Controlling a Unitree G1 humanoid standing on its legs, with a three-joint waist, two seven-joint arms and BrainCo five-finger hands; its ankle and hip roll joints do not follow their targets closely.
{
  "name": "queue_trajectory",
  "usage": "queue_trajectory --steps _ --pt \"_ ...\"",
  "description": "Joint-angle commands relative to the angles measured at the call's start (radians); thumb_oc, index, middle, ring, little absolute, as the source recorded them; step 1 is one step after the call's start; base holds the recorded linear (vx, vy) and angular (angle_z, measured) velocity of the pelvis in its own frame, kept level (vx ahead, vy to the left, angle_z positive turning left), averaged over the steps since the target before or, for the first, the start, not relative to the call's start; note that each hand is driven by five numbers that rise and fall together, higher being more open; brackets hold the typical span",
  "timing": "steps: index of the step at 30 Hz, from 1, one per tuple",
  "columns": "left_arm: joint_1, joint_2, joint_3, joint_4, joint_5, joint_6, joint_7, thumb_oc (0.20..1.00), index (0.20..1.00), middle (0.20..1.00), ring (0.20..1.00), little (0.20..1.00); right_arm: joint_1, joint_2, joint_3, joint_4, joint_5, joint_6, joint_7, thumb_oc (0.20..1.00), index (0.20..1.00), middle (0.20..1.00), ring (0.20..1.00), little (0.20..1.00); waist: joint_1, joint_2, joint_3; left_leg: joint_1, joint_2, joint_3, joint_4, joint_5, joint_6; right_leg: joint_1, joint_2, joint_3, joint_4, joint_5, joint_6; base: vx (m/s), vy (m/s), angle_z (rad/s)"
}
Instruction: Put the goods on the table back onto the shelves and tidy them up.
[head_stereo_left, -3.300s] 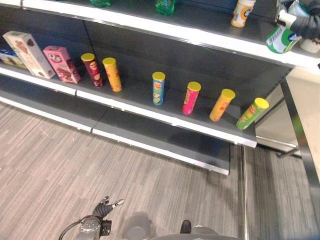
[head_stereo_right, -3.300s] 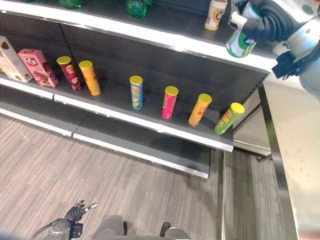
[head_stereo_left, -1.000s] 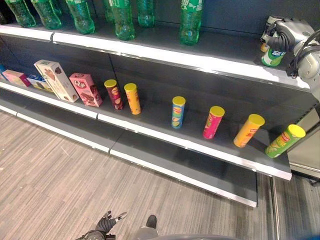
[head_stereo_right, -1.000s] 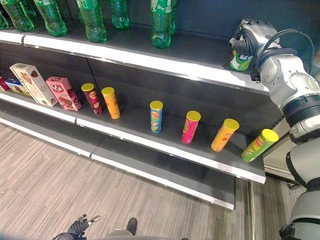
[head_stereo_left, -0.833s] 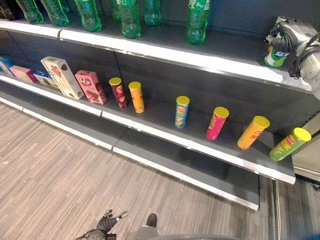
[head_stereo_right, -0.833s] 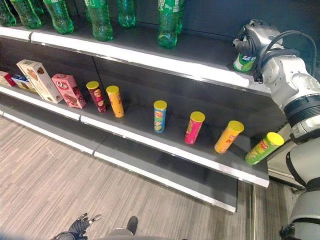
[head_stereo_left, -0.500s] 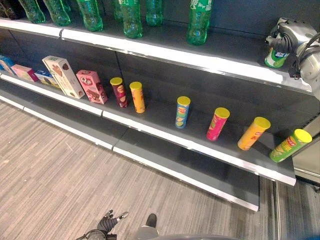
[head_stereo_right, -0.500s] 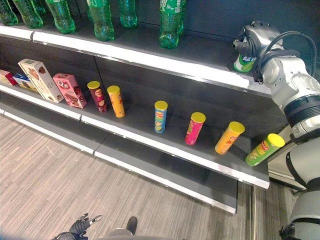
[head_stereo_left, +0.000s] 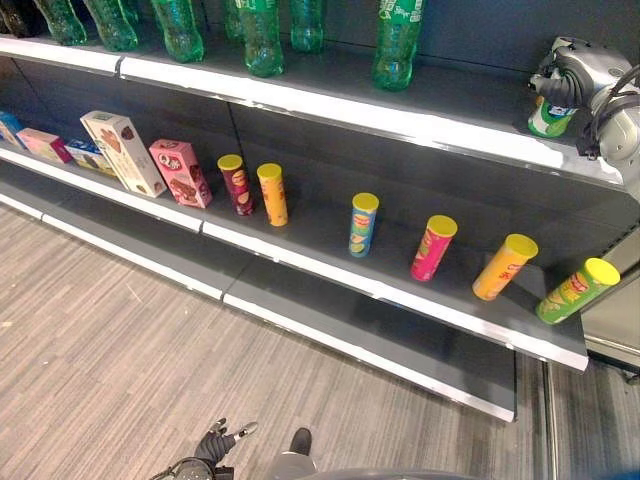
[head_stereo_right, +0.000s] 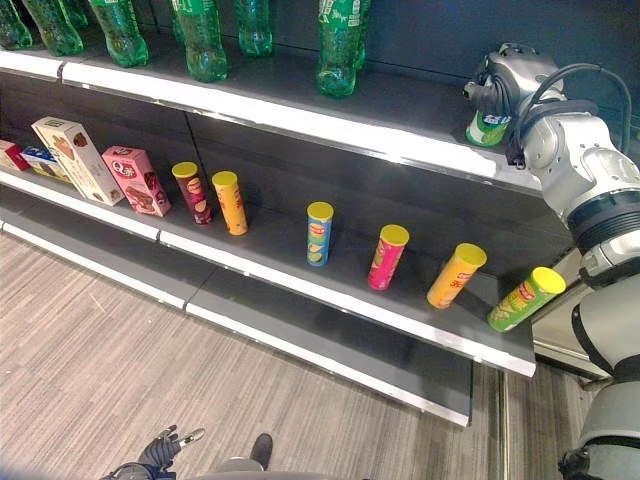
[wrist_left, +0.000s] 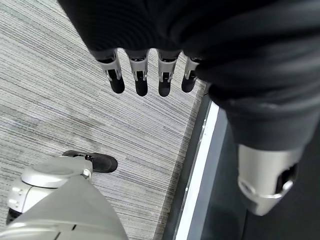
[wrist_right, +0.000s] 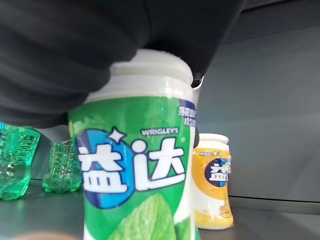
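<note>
Gripping a smooth round green plastic jar (wrist_right: 135, 170) w/ right hand (head_stereo_right: 505, 80) on dark top shelf (head_stereo_right: 400, 110).

Grey striped carpet floor (head_stereo_left: 120, 350), dark shelving unit (head_stereo_left: 330, 220), white-edged shelves

Green gum jar (wrist_right: 137, 175), white lid, blue-and-white label, stands upright at right end of top shelf (head_stereo_right: 400, 150), near front edge. Right hand (head_stereo_right: 510, 80) sits over its lid, w/ fingers hidden behind it. Orange gum jar (wrist_right: 212, 182), same shape, upright just behind, nearer shelf's back wall.
</note>
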Motion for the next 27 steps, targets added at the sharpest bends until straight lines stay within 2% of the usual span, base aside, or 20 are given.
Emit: queue_trajectory --steps 1,9,10,11,12,13,27 --pt "-0.068 0.051 -0.029 -0.005 -0.034 -0.028 0.011 1.000 1.000 1.000 1.000 1.000 -0.119 -0.038 0.068 0.002 0.035 0.010 -0.001 0.200 0.200 0.200 0.200 0.200 0.024 -0.053 0.028 0.094 0.044 0.088 0.007 -0.137 -0.066 0.038 -0.036 0.044 0.015 -0.066 0.043 0.00 0.000 0.00" --pt "-0.064 0.050 -0.023 -0.002 -0.037 -0.028 0.012 1.000 1.000 1.000 1.000 1.000 -0.113 -0.034 0.068 -0.008 0.043 0.008 0.003 0.200 0.200 0.200 0.200 0.200 0.022 -0.054 0.029 0.099 0.043 0.097 0.007 -0.140 -0.063 0.037 -0.036 0.050 0.014 -0.065 0.044 0.00 0.000 0.00" --pt "-0.064 0.050 -0.022 -0.002 -0.037 -0.028 0.012 1.000 1.000 1.000 1.000 1.000 -0.113 -0.034 0.068 -0.008 0.043 0.008 0.003 0.260 0.260 0.260 0.260 0.260 0.022 -0.054 0.029 0.099 0.043 0.097 0.007 -0.140 -0.063 0.037 -0.036 0.050 0.014 -0.065 0.044 0.00 0.000 0.00" --pt "-0.065 0.050 -0.022 -0.001 -0.037 -0.027 0.013 1.000 1.000 1.000 1.000 1.000 -0.113 -0.033 0.068 -0.007 0.043 0.009 0.002 0.501 0.501 0.501 0.501 0.501 0.022 -0.054 0.029 0.099 0.042 0.096 0.007 -0.141 -0.063 0.037 -0.037 0.050 0.014 -0.064 0.044 0.00 0.000 0.00" --pt "-0.066 0.051 -0.022 -0.001 -0.036 -0.027 0.014 1.000 1.000 1.000 1.000 1.000 -0.112 -0.031 0.066 -0.006 0.042 0.010 0.002 0.956 0.956 0.956 0.956 0.956 0.022 -0.054 0.030 0.100 0.043 0.097 0.007 -0.141 -0.063 0.036 -0.037 0.051 0.014 -0.064 0.044 0.00 0.000 0.00" --pt "-0.065 0.050 -0.023 0.000 -0.036 -0.027 0.014 1.000 1.000 1.000 1.000 1.000 -0.112 -0.029 0.065 -0.005 0.043 0.011 0.001 1.000 1.000 1.000 1.000 1.000 0.022 -0.054 0.030 0.100 0.043 0.097 0.007 -0.141 -0.063 0.036 -0.037 0.051 0.013 -0.064 0.044 0.00 0.000 0.00" --pt "-0.063 0.053 -0.016 0.009 -0.030 -0.023 0.014 1.000 1.000 1.000 1.000 1.000 -0.104 -0.020 0.056 0.004 0.031 0.018 -0.001 1.000 1.000 1.000 1.000 1.000 0.014 -0.054 0.029 0.106 0.047 0.109 0.007 -0.145 -0.063 0.033 -0.039 0.064 0.008 -0.057 0.046 0.00 0.003 -0.02"
